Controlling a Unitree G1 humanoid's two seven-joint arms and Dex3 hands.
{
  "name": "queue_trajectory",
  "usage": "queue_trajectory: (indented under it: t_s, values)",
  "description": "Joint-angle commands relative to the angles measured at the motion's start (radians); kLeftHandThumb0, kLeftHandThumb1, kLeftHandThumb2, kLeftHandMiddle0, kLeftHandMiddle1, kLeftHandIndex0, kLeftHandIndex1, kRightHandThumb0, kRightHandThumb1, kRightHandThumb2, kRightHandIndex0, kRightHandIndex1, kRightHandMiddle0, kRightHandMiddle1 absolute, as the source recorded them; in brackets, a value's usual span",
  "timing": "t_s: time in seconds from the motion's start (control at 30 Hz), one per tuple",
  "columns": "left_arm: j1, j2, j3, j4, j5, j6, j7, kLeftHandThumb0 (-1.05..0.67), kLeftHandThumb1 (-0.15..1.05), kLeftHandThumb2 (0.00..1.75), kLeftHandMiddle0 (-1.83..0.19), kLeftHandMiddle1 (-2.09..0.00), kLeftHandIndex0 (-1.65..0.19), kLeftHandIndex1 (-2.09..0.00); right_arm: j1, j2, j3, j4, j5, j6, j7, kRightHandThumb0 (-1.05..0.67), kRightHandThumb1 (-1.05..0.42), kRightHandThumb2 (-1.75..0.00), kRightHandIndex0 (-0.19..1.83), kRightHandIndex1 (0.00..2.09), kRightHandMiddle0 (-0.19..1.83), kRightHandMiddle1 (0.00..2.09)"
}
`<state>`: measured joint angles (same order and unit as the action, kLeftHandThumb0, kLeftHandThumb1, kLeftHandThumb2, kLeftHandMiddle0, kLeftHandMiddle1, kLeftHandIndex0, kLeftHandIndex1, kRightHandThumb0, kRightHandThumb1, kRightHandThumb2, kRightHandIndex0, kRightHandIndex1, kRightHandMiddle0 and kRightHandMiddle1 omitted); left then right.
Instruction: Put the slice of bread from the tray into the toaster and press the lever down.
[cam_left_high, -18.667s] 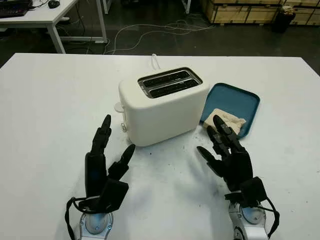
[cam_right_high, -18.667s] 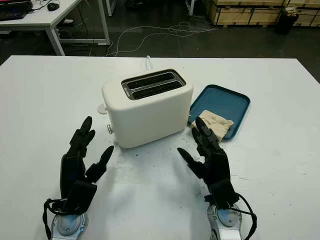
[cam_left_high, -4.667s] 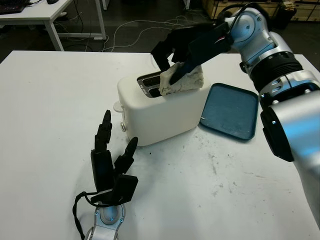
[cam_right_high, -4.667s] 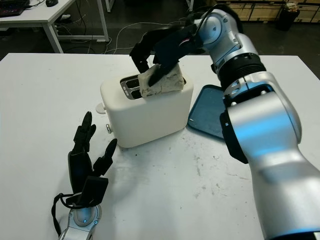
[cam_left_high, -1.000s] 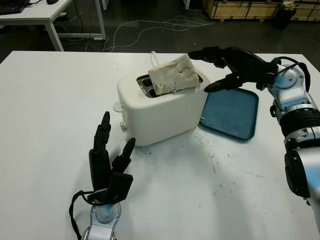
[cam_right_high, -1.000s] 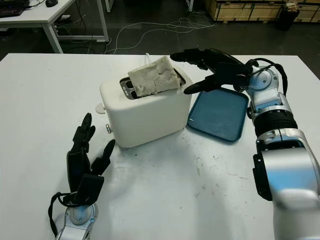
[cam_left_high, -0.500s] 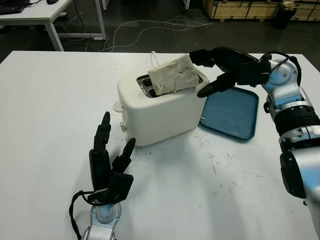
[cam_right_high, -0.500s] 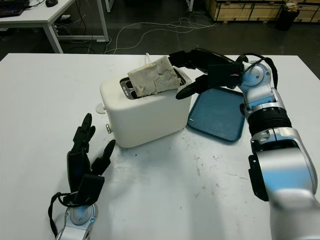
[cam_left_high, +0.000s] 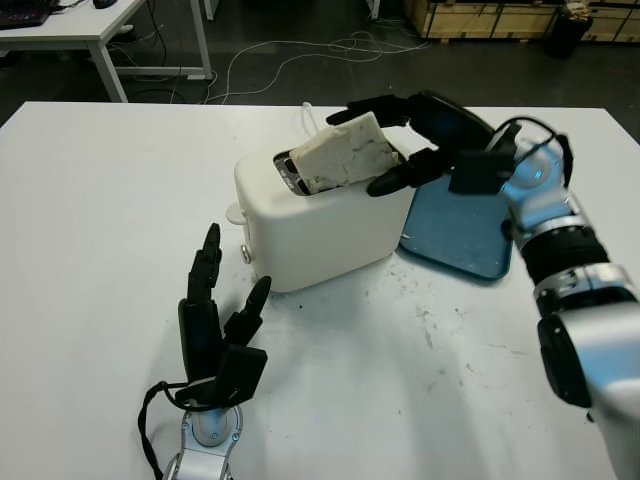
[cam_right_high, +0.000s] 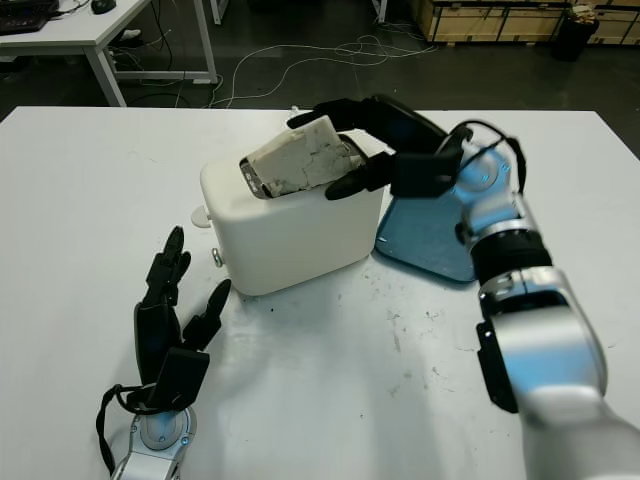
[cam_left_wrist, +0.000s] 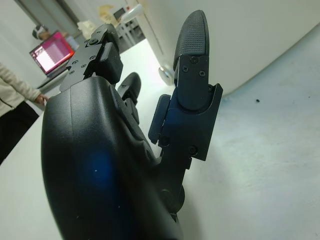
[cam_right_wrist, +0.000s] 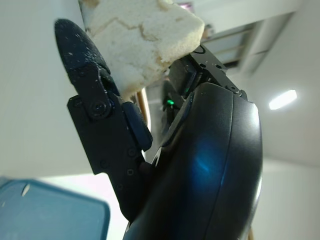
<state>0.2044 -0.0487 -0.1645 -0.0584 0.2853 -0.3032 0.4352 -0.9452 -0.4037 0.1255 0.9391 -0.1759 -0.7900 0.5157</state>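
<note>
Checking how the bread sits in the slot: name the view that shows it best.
Left eye view: the bread stands tilted, sticking out of the toaster. Right eye view matches. Right wrist view shows a large part of it by the right hand.

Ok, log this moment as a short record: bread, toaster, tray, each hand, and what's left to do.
bread: slice of bread tilted, part way into a toaster slot, upper part sticking out
toaster: white toaster on the table, mid-table
tray: blue tray beside the toaster
right hand: right hand at the slice, fingers touching it
left hand: left hand open, in front of the toaster
remaining: seat the slice, press the lever
</note>
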Motion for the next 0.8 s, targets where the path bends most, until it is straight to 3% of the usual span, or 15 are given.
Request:
queue_trajectory:
  t_s: [0.0, 0.13, 0.37, 0.53, 0.7, 0.77]
  values:
    - [-0.003, -0.039, -0.004, -0.002, 0.009, -0.003, 0.007, -0.6, 0.92, 0.32, -0.05, -0.59, -0.24, 0.0, 0.013, 0.003, 0.007, 0.005, -0.026, -0.066, -0.048, -0.31, -0.77, -0.01, 0.45, 1.07, 0.79, 0.22]
    - [0.0, -0.038, -0.005, -0.003, 0.017, -0.004, 0.012, -0.6, 0.92, 0.32, -0.05, -0.58, -0.24, 0.0, 0.011, -0.009, 0.025, 0.034, -0.104, -0.204, -0.16, -0.11, -0.79, -0.01, 0.67, 1.14, 0.91, 0.34]
    - [-0.003, -0.04, -0.002, -0.001, 0.006, -0.005, 0.009, -0.6, 0.92, 0.31, -0.06, -0.58, -0.25, -0.01, -0.01, -0.047, 0.075, 0.061, -0.305, -0.303, -0.417, -0.08, -0.78, 0.0, 0.88, 1.1, 1.0, 0.53]
    - [-0.005, -0.04, 0.0, 0.003, -0.004, -0.01, 0.004, -0.59, 0.92, 0.31, -0.05, -0.58, -0.24, 0.0, -0.025, -0.055, 0.097, 0.085, -0.342, -0.316, -0.501, -0.12, -0.78, 0.0, 0.92, 1.12, 0.97, 0.56]
    - [-0.004, -0.037, -0.002, -0.004, 0.0, 0.001, 0.004, -0.6, 0.92, 0.32, -0.05, -0.59, -0.24, 0.0, -0.05, -0.03, 0.069, 0.132, -0.247, -0.271, -0.449, -0.29, -0.89, -0.02, 0.88, 1.48, 0.9, 0.67]
    - [-0.005, -0.034, -0.002, -0.003, 0.0, -0.002, 0.002, -0.59, 0.92, 0.32, -0.05, -0.58, -0.24, 0.0, -0.077, -0.027, 0.059, 0.148, -0.217, -0.238, -0.415, -0.4, -0.91, -0.12, 0.91, 1.59, 0.85, 0.81]
